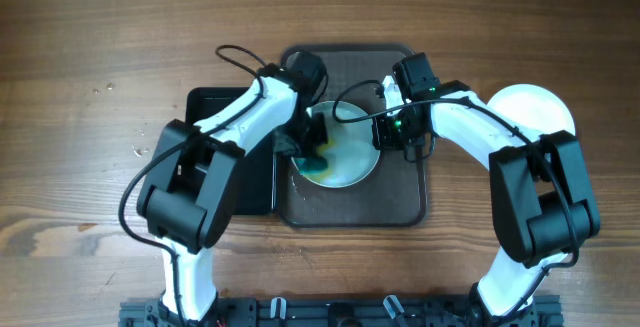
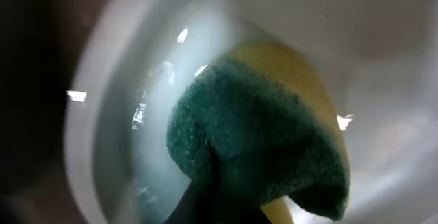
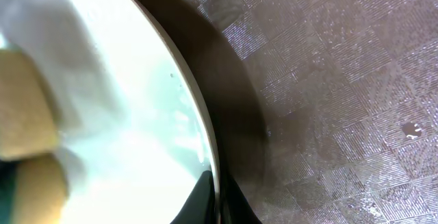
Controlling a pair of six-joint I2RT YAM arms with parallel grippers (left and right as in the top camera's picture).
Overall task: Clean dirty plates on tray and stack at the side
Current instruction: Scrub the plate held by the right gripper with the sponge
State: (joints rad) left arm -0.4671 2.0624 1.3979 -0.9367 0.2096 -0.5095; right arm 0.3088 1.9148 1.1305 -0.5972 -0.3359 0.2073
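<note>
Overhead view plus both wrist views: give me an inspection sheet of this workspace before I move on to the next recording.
Surface: wooden table carrying a brown tray, with a black tray to its left.
Job's things: plate on the brown tray; green-and-yellow sponge on it; white plate on the table at the right.
Clutter: nothing seen.
Grippers: left gripper shut on the sponge; right gripper shut on the plate's rim.
Cables: black loops at both wrists.
Surroundings: rig base at the near edge.

White arms, black joints, looping black cables.
</note>
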